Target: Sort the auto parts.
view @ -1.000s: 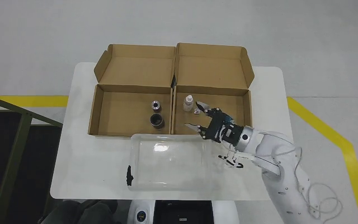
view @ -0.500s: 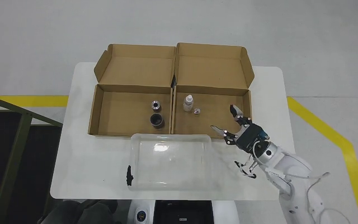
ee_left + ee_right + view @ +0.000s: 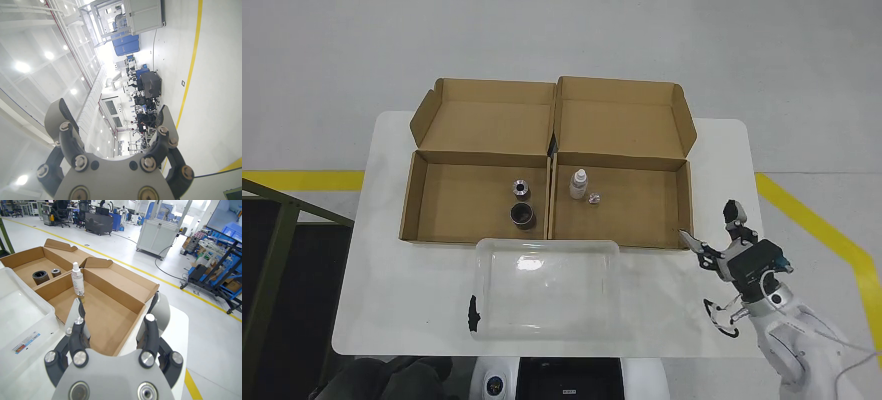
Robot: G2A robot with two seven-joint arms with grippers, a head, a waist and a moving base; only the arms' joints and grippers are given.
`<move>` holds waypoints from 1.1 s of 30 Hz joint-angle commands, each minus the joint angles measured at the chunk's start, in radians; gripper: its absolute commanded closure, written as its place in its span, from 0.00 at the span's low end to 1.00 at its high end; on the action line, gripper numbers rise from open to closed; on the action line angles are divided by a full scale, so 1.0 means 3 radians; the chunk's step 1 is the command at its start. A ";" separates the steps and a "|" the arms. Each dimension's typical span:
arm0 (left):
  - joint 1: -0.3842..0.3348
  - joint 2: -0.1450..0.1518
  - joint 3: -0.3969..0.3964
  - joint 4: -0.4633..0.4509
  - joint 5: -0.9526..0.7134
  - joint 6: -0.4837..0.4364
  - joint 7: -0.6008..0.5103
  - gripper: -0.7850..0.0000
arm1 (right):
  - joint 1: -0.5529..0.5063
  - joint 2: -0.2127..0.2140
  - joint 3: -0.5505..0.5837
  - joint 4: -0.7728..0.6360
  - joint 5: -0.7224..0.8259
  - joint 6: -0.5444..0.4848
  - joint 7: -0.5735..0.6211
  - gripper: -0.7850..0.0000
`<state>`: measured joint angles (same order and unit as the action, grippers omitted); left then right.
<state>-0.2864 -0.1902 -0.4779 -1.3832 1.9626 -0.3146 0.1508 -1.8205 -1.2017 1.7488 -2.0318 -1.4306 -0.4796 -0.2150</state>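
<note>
Two open cardboard boxes stand side by side at the back of the table. On the floor of the left box (image 3: 457, 205) are a small metal cylinder (image 3: 518, 186) and a larger dark ring (image 3: 522, 214). The right box (image 3: 642, 205) holds a white bottle (image 3: 581, 182) with a small metal part (image 3: 593, 198) beside it. My right gripper (image 3: 707, 222) is open and empty, just off that box's front right corner. In the right wrist view the gripper (image 3: 118, 300) faces the bottle (image 3: 77, 279) and the dark ring (image 3: 39, 276). My left gripper (image 3: 113, 111) is open and empty, pointing at the room.
A clear plastic tray (image 3: 492, 300) sits in front of the boxes, with a small black item (image 3: 473, 313) at its front left edge. Both box lids (image 3: 617, 120) stand open at the back. White table (image 3: 712, 160) shows to the right of the boxes.
My right gripper has drawn back out of the right box toward the table's front right, staying open. The small metal part now lies uncovered beside the bottle.
</note>
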 commanded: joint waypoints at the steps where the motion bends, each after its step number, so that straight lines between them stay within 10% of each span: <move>1: 0.0000 0.0000 0.0000 0.0000 0.0000 0.0000 0.0000 0.00 | -0.0045 0.0001 0.0059 0.0016 0.0050 0.0034 -0.0025 0.21; 7: 0.0000 0.0000 0.0000 0.0000 0.0000 0.0000 0.0000 0.00 | -0.0132 0.0007 0.0173 0.0055 0.0104 0.0047 -0.0098 0.18; 10: 0.0000 0.0000 0.0000 0.0000 0.0000 0.0000 0.0000 0.00 | -0.0156 0.0010 0.0200 0.0057 0.0119 0.0041 -0.0125 0.00; 33: 0.0000 0.0000 0.0000 0.0000 0.0000 0.0000 0.0000 0.00 | -0.0160 0.0015 0.0227 0.0103 0.0168 0.0023 -0.0155 0.00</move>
<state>-0.2864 -0.1902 -0.4779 -1.3832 1.9626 -0.3146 0.1508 -1.8684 -1.1972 1.8168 -2.0008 -1.3803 -0.4728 -0.2616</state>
